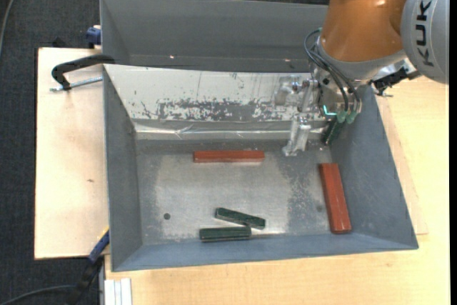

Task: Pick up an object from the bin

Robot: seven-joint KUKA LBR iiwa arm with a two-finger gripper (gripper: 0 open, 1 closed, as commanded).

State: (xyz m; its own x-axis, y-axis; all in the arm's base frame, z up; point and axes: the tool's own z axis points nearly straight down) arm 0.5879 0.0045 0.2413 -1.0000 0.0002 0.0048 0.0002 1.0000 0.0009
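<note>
Gripper (296, 143) is hovering low at back right of bin (120, 175), open or closed I can't tell, sitting between back red-brown bar (228, 156) and right red-brown bar (334, 198).

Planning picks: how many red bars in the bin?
2. Back bar lies crosswise at the rear; right bar lengthwise at the right, by the hand. Arm may hide more.
</note>
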